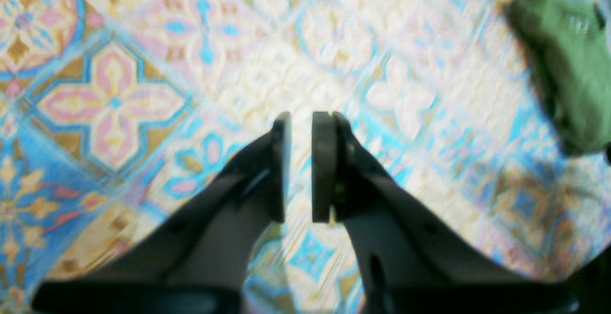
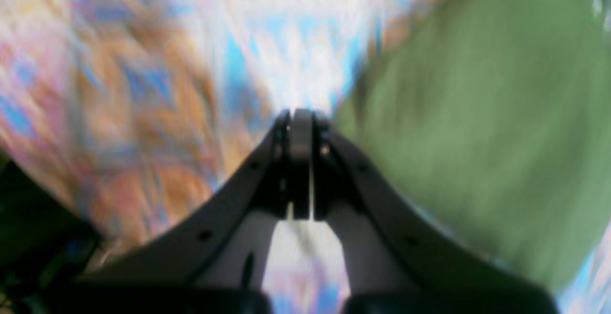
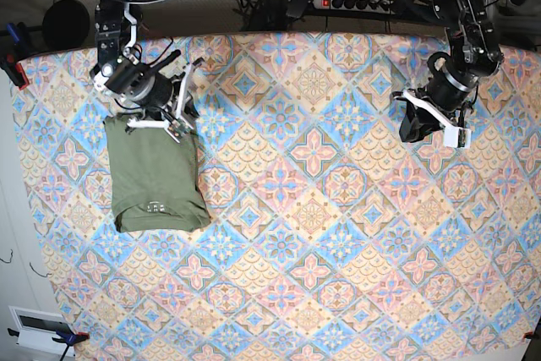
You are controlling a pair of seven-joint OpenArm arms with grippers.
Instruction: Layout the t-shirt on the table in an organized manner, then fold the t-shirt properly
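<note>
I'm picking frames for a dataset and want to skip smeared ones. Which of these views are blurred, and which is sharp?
Right wrist view: heavily smeared, the t-shirt and the table pattern streaked, though the shut right gripper stays fairly crisp. Left wrist view: milder blur, tile pattern readable, left gripper edges soft. Base view: sharp and evenly lit, folded shirt and cloth clear.

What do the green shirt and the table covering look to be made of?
The t-shirt: soft matte knit, probably cotton; it lies folded with limp creases. The table cover: printed tile-pattern cloth or vinyl, hard to tell which; it lies flat and mostly matte.
</note>
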